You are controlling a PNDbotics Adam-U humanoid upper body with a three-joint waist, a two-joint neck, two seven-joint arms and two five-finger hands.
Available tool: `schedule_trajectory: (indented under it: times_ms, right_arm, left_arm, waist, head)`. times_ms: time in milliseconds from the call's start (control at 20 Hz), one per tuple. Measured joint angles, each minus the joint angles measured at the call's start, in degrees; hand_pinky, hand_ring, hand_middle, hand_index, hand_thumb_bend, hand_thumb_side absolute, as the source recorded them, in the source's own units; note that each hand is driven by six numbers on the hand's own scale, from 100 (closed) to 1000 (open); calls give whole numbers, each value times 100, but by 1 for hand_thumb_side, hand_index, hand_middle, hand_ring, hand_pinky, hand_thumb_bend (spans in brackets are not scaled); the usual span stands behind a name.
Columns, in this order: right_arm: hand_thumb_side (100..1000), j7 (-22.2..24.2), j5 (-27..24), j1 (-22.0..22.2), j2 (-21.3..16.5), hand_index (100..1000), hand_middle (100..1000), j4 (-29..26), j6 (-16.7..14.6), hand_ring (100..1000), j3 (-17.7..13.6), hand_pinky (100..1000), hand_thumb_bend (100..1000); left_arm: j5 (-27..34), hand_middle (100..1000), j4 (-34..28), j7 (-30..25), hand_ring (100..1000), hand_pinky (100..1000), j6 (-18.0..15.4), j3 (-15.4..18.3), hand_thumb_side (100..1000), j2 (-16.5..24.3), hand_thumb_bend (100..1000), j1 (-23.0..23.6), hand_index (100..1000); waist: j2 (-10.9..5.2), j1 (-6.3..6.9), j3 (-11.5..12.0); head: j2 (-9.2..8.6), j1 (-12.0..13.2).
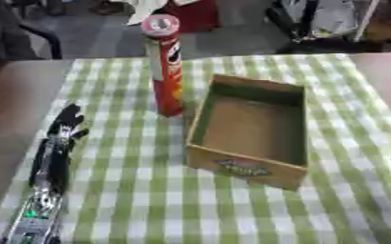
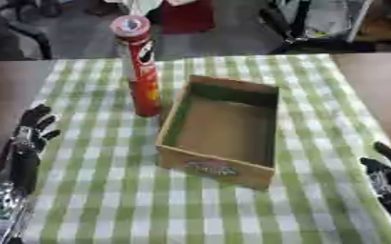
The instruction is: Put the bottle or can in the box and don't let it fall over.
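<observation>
The left hand (image 1: pixel 65 123) lies at the left side of the table (image 1: pixel 19 105), its fingers stretched out and relaxed, grasping nothing, with the black and silver arm running back from it toward the lower left corner. Ahead of this hand and off to its right stands the can (image 1: pixel 166 66), a tall red tube with a pale round lid, upright on the green and white checked cloth (image 1: pixel 132 190). The can is apart from the hand, not touched by it. Just beside the can, on the side away from the left hand, sits the box (image 1: pixel 249 131), an open wooden tray with a brown floor and a printed label on its near wall; the can stands outside it, close to its left wall. The right hand (image 2: pixel 389 178) shows at the lower right edge, well apart from the box and to the right of it, its fingers pointing up and relaxed, holding nothing.
</observation>
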Motion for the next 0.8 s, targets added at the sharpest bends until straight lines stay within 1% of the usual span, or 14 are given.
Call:
schedule_trajectory:
  times_ms: [100,350,400,450,500,550,600,800]
  right_arm:
    - [599,-1,0,0,0,927,1000,0,1,864,0,979,100]
    - [601,-1,0,0,0,927,1000,0,1,864,0,979,100]
    - [601,-2,0,0,0,927,1000,0,2,864,0,979,100]
    - [600,-2,0,0,0,927,1000,0,2,864,0,979,100]
    - [601,-2,0,0,0,927,1000,0,2,864,0,980,100]
    - [600,-2,0,0,0,927,1000,0,2,864,0,980,100]
    - [600,-2,0,0,0,927,1000,0,2,864,0,980,100]
    - [600,-3,0,0,0,927,1000,0,3,864,-1,980,100]
  left_arm:
    - [-12,921,0,-8,940,864,-1,0,887,0,427,0,956]
    - [-107,922,-2,-70,942,866,-3,11,830,0,464,0,959]
    - [-142,923,-3,-89,944,868,-3,25,797,0,485,0,965]
    - [-187,924,-6,-119,945,871,-10,42,770,0,485,0,971]
    - [-242,925,-12,-167,946,872,-20,59,763,2,484,1,973]
    - [-310,926,-25,-232,944,875,-32,78,685,7,464,3,979]
    - [-391,922,-39,-309,940,873,-51,88,646,15,474,5,976]
    - [-794,910,-57,-697,928,861,-126,152,615,89,510,4,973]
  waist:
    - [0,1,-1]
    - [0,4,-4]
    - [0,4,-4]
    - [0,4,-4]
    - [0,4,-4]
    - [0,4,-4]
    - [0,5,-4]
    - [0,5,-4]
  head:
    - [-5,0]
    - [-23,-2]
    - [-26,-3]
    - [-38,-4]
    - [-40,-5]
    - [-40,-7]
    - [-41,-8]
    - [-41,-28]
